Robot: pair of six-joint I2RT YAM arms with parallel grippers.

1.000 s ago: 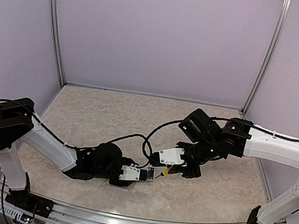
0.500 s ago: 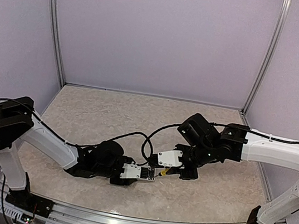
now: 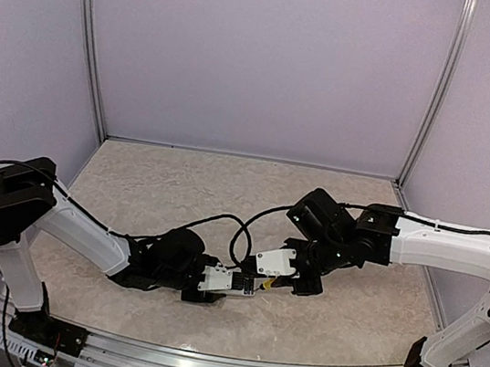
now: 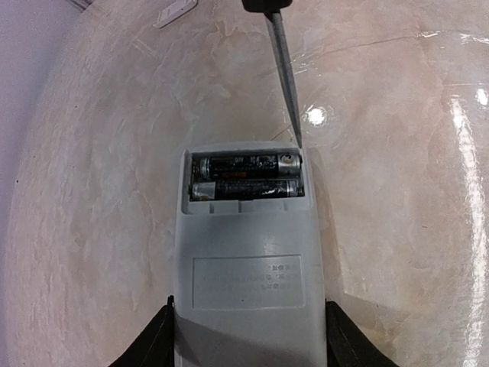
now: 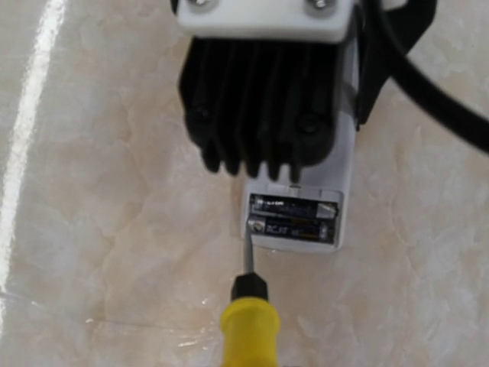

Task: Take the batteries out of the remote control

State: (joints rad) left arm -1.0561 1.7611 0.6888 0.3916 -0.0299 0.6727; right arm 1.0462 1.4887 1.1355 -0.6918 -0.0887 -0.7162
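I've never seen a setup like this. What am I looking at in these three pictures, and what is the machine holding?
These are two robot arms bolted at the near edge of a table, each ending in two fingers. The wide picture comes from a fixed camera above and behind them: the left arm is on the left and the right arm on the right. The other two pictures come from small cameras on the wrists, looking out along the fingers.

The left fingers grip a white remote control by its sides. Its back is open, with two batteries inside. The right fingers hold a yellow-handled screwdriver, its tip at a corner of the battery compartment. A small white piece lies farther off on the table.
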